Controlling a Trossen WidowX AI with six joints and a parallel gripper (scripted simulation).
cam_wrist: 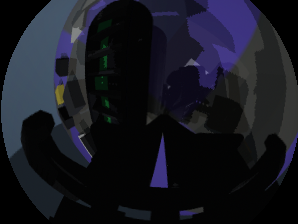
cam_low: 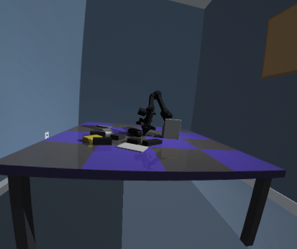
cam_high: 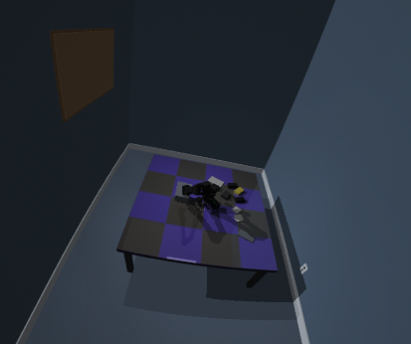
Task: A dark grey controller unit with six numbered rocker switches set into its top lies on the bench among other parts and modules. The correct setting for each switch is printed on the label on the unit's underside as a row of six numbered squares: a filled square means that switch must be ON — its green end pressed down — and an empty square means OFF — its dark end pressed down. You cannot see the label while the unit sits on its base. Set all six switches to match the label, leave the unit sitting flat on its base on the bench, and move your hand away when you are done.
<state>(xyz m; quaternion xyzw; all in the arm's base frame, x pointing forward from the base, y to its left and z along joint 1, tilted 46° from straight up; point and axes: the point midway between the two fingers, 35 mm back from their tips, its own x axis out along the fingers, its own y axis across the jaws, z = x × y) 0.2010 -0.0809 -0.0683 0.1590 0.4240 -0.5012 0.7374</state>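
The dark controller unit (cam_high: 215, 203) (cam_low: 134, 132) (cam_wrist: 134, 65) lies on the bench with its switch side up. In the wrist view it is long and round-ended, left of and beyond the fingers, with green switch parts along its left side. The dimness hides the numbers and makes each switch's setting unclear. The label is out of sight underneath. My gripper (cam_low: 145, 132) (cam_wrist: 163, 120) is shut and empty, its fingertips low, close beside the unit. Whether they touch it cannot be told.
A yellow block (cam_high: 239, 191) (cam_low: 91, 139) (cam_wrist: 60, 94) and several dark blocks lie near the unit. A white flat plate (cam_high: 216, 182) (cam_low: 132, 147) lies on the bench. A pale panel (cam_low: 172, 129) stands upright by the arm's base. Small pale pieces (cam_high: 239, 218) lie on the unit's far side from the base.
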